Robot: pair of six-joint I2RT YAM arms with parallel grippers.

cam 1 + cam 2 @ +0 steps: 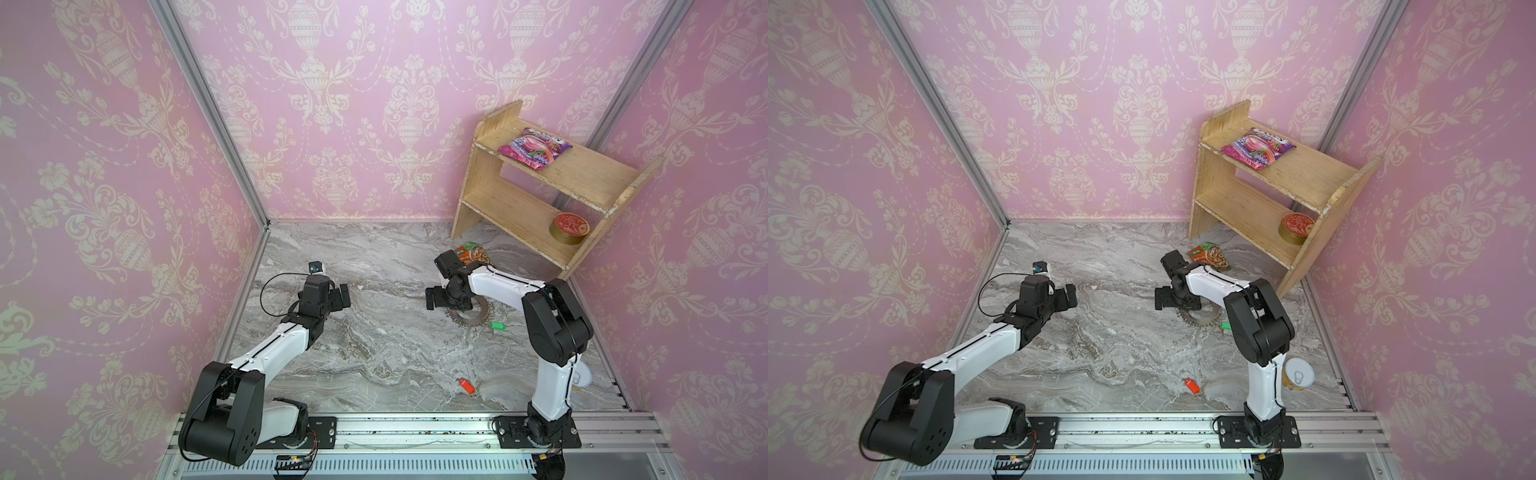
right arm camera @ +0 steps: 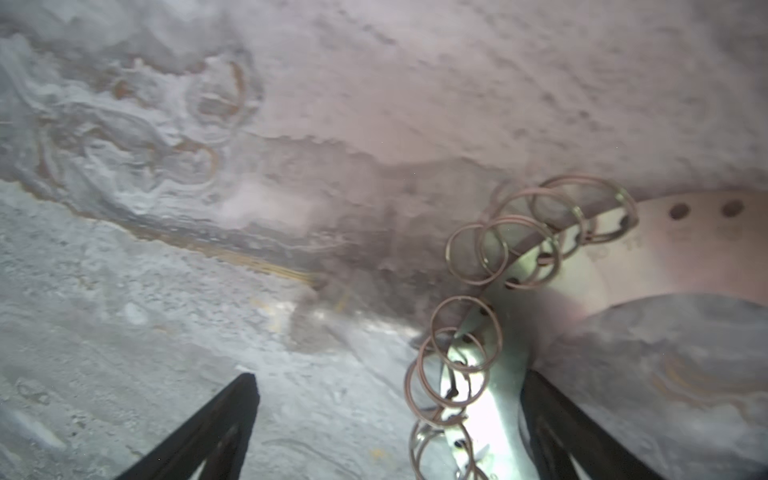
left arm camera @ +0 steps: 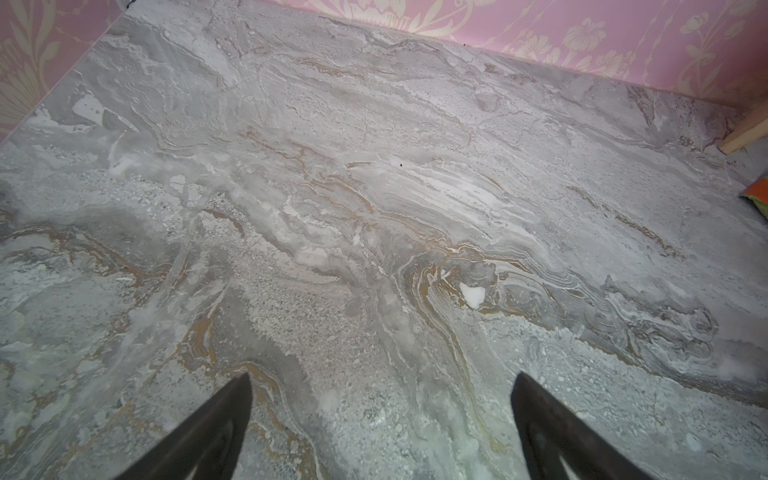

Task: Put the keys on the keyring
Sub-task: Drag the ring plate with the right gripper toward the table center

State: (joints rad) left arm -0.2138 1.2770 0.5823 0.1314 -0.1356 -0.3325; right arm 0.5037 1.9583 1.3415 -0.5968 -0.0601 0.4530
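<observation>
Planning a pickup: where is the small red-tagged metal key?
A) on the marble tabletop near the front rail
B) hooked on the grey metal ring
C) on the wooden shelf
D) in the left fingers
A: the small red-tagged metal key lies on the grey marble tabletop by the front rail.

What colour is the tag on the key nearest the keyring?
Green: the key tag shows best in a top view, beside the keyring.
</observation>
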